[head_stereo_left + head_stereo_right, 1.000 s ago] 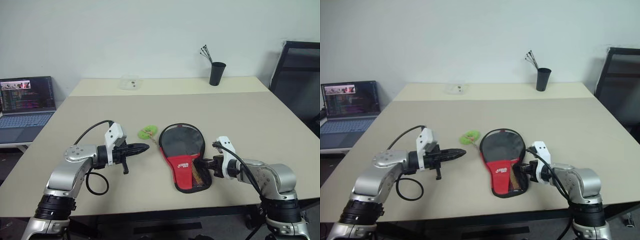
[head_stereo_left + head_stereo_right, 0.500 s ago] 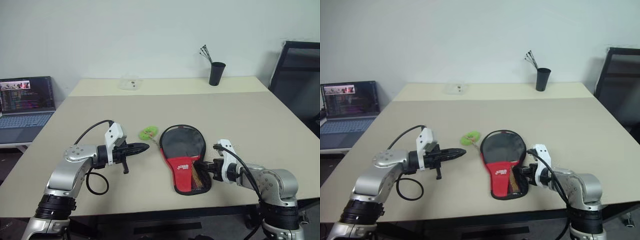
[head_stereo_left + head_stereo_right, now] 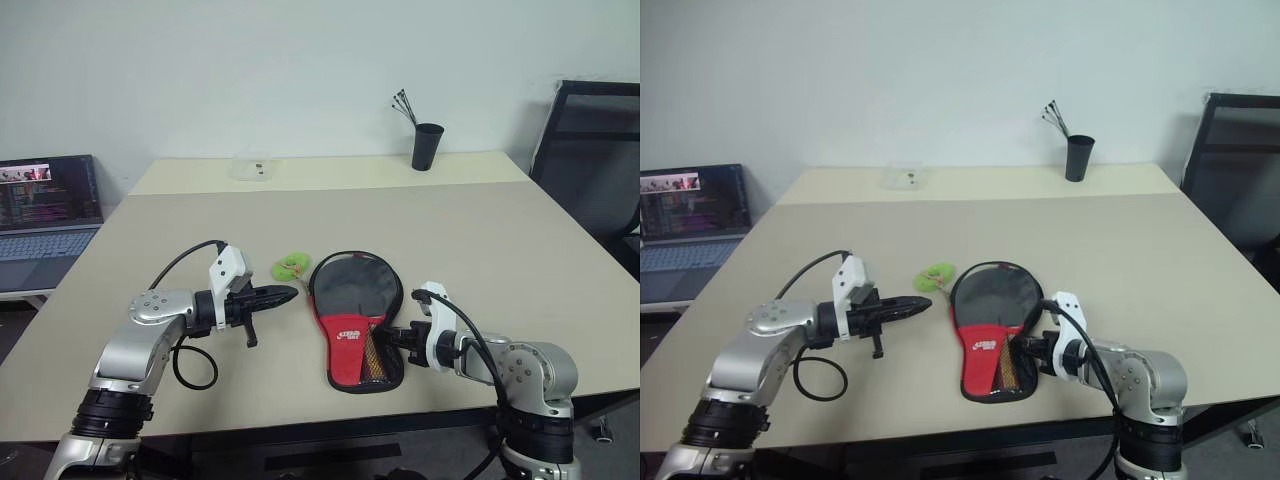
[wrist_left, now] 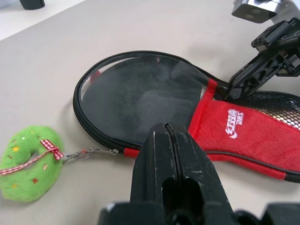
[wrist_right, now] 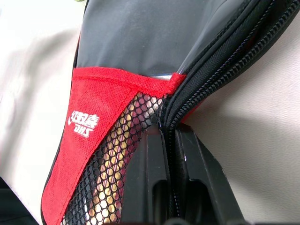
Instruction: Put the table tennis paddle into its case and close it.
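Note:
The case (image 3: 352,300) lies flat in the middle of the table, black round end away from me, red logo panel and mesh pocket toward me. Through the mesh shows the light-wood handle of the table tennis paddle (image 5: 123,149), which sits inside the case. My right gripper (image 3: 392,337) is shut on the case's zipper edge (image 5: 197,89) at the right side of the narrow end. A green plush zipper tag (image 3: 291,267) lies at the case's upper left on a short chain. My left gripper (image 3: 290,293) is shut and empty, hovering just left of the case.
At the left stands an open laptop (image 3: 45,215). A black cup (image 3: 427,146) with sticks and a clear plastic box (image 3: 250,165) stand at the table's far edge. A black chair (image 3: 590,150) is at the right.
My right gripper has moved a little left and toward me with the case's edge in its grip, swinging the narrow end left. The left arm stayed still. The view shifted slightly.

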You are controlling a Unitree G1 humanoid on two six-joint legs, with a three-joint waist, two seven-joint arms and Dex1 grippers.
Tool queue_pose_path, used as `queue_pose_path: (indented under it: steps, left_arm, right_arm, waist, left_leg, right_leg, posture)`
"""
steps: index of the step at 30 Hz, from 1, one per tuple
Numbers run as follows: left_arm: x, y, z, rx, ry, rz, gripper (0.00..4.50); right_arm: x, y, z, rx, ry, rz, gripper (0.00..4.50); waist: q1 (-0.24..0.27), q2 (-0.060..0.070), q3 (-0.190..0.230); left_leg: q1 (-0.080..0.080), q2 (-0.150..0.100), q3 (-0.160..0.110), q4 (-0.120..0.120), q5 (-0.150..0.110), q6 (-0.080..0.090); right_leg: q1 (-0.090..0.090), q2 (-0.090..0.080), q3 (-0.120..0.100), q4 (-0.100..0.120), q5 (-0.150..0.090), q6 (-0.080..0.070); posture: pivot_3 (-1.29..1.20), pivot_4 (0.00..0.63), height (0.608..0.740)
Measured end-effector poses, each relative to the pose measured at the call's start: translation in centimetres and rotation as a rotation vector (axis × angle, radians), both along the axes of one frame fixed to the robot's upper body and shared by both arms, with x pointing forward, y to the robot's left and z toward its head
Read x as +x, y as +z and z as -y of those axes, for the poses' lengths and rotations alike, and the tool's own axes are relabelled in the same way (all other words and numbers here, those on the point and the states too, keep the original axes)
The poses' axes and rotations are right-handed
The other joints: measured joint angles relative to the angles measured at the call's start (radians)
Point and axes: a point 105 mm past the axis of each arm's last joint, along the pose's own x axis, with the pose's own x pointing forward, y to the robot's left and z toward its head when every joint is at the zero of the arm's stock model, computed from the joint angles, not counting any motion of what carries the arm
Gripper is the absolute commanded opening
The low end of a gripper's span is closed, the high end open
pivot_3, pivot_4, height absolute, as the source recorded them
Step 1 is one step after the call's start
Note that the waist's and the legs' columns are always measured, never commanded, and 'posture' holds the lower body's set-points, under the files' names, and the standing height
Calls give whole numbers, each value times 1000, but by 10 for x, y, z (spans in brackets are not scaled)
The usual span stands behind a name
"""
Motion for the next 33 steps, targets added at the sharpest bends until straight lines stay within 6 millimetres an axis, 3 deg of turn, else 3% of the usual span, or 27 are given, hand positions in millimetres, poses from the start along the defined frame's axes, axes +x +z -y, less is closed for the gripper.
queue_pose_path:
  steps: [8, 13, 17, 22, 25, 33]
  left_arm:
    - [3, -2, -2, -9, 32, -1, 0]
    - [8, -1, -5, -18, 79, 26, 0]
    - [16, -3, -14, -10, 155, 53, 0]
    - [31, -7, -30, 11, 274, 75, 0]
    - [38, -4, -39, -7, 339, 77, 571]
    - [57, -5, -51, -63, 472, 32, 3376]
  right_arm:
    - [-7, 4, 18, -118, -15, 65, 2557]
    - [-25, 28, 15, -212, 181, 217, 4375]
    - [-27, 48, 7, -228, 317, 326, 4461]
    - [-13, 86, -18, -151, 409, 527, 4461]
    - [0, 82, -39, -116, 431, 550, 4500]
    - [29, 50, -54, -142, 372, 510, 4500]
  waist:
    - [2, 0, 0]
    - [2, 0, 0]
    - [1, 0, 0]
    - [2, 0, 0]
    - [2, 0, 0]
    - [6, -1, 0]
  left_leg:
    - [0, 0, 0, 0, 0, 0]
    - [0, 1, 0, -1, 0, -1]
    - [0, 1, 0, 0, 0, 0]
    - [0, 2, 0, -1, 0, -1]
    - [0, 3, 0, -1, -1, -1]
    - [-2, 3, 1, -1, -1, -2]
  right_leg:
    - [0, 0, 0, -1, 0, 0]
    - [0, 0, 0, -1, 0, -1]
    - [0, 1, 0, -1, 0, -1]
    - [0, 2, -1, -3, 0, -1]
    - [0, 3, -1, -3, 0, -1]
    - [1, 3, -1, -7, 1, -1]
  posture:
    - [0, 150, 740]
    - [0, 150, 740]
    - [0, 150, 740]
    - [0, 150, 740]
    - [0, 150, 740]
    - [0, 150, 740]
